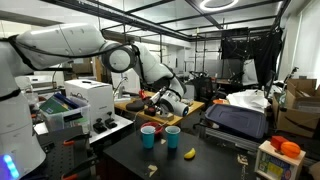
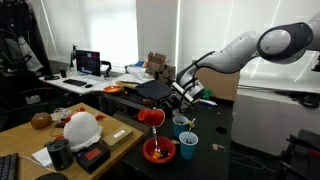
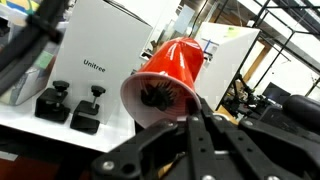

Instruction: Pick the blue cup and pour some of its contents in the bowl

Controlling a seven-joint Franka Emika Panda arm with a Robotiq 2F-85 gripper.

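The cup in hand is a red cup (image 3: 170,72), not blue as the task says. My gripper (image 3: 195,125) is clamped round its wall. In the wrist view the cup lies tipped close to horizontal, wide end toward the cam, w/ sth dark inside and nothing visibly spilling. In an exterior view the red cup (image 2: 152,117) hangs in the air right above the bowl (image 2: 147,149), approx over its far rim. The bowl sits by the edge of the dark tabletop (image 2: 225,165), on the side next to the wooden desk. The blue cup (image 2: 189,146) stands upright just beside the bowl, further in from that edge and untouched. A paler teal cup (image 2: 181,124) stands just behind it, near the gripper (image 2: 166,107). I judge this as the pour step. To do it well I bring the lip over the bowl's centre, not its rim, and go lower so nothing bounces out. I roll the wrist in small steps, w/ a pause after each one. Only some of the contents should go, so I roll back as soon as sth drops. No change to the squeeze, since a thin cup can slip or buckle. I also watch the teal cup while rotating, as it's close enough to get clipped.
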